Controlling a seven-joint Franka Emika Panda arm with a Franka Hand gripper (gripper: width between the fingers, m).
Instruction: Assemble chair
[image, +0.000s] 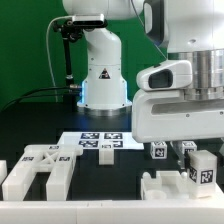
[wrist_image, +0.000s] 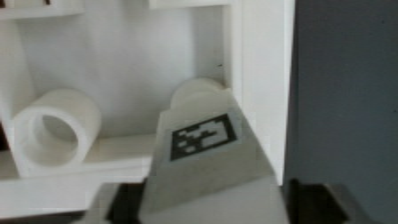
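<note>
The chair is in loose white parts with black-and-white tags. In the wrist view, a white tagged bar (wrist_image: 205, 140) fills the gap between my two dark fingers (wrist_image: 128, 205), and my gripper (wrist_image: 217, 208) is still closing on it. Beside the bar lie a short white round piece (wrist_image: 54, 125) and a tall white wall of another part (wrist_image: 258, 50). In the exterior view, my gripper (image: 188, 150) hangs low at the right over tagged white blocks (image: 203, 170), and its fingertips are mostly hidden behind them. More chair parts (image: 40, 168) lie at the left.
The marker board (image: 100, 142) lies flat in the middle of the dark table, in front of the robot base (image: 100, 80). A small tagged cube (image: 158, 150) stands just left of my hand. A white blocky part (image: 165, 188) sits at the front edge.
</note>
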